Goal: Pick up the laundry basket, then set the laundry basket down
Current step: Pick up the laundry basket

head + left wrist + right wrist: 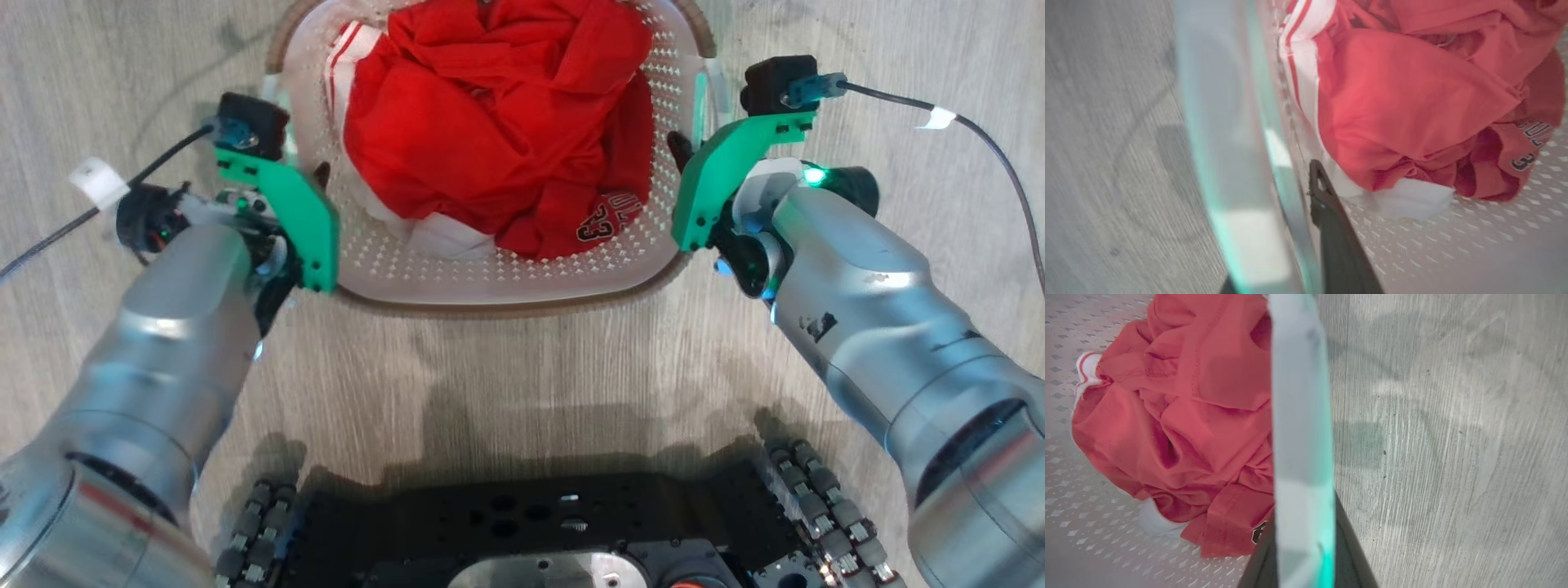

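1. Between the right gripper's point(690, 151) two dark fingers stands the basket's pale right handle point(1300, 416). One finger lies against it on the basket side and one on the floor side, with no gap showing, so these jaws look closed on the handle.
2. Between the left gripper's point(306, 175) fingers stands the left handle point(1229, 163). The inner finger point(1331, 228) lies close along it, inside the perforated wall. The outer finger shows as a mere dark sliver, so whether these jaws have closed fully on the handle cannot be told.
3. Inward of both jaws lies the laundry basket point(490, 306) itself, on the floor and spanning from one gripper to the other. The line through its handles runs across the robot's front, and neither arm is nearer than the other. A level lift probably depends on both sides rising together.
4. Further inward, a crumpled red jersey point(490, 122) with white trim lies heaped in the basket, about midway between the two jaws.
5. Outward of each gripper and under the basket runs pale wood-grain flooring point(522, 384).
6. Behind the jaws, toward the robot, the black wheeled base point(531, 523) stands well apart from the basket's brown rim.
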Available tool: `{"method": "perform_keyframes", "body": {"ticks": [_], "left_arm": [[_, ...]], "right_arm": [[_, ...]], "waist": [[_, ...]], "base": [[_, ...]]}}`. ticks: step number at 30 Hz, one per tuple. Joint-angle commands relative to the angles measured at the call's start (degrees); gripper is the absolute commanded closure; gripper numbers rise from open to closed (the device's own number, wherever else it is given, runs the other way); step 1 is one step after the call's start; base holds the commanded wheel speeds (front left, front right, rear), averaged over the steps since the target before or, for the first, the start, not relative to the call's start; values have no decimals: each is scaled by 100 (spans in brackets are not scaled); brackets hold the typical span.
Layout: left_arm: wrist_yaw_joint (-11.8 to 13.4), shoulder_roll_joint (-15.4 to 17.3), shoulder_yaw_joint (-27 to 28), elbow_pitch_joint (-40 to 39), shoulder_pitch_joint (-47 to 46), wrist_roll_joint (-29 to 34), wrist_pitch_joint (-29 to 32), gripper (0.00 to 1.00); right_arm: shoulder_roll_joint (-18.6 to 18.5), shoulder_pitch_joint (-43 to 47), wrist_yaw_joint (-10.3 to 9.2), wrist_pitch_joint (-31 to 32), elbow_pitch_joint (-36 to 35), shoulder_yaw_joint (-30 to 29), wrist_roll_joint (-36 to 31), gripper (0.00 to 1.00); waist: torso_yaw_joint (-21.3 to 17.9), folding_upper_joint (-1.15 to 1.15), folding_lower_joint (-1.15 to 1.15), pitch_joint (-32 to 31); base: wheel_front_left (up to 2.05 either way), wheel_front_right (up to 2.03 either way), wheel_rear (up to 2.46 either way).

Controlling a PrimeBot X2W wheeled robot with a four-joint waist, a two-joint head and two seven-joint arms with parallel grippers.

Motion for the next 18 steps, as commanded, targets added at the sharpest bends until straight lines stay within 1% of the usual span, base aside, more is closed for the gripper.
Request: {"method": "perform_keyframes", "body": {"ticks": [1,11,18], "left_arm": [[24,206,20,58,-16,-61,10,100],[24,234,-189,-47,39,-293,78,100],[24,268,-407,-161,140,-495,234,100]], "right_arm": [[92,170,14,-40,-14,98,79,100],[92,156,14,-38,79,423,336,100],[92,222,14,132,153,670,508,100]], "waist": [[4,0,0,5],[-12,0,0,-72],[-56,0,0,-374]], "base": [[0,0,0],[0,0,0],[0,0,0]]}}
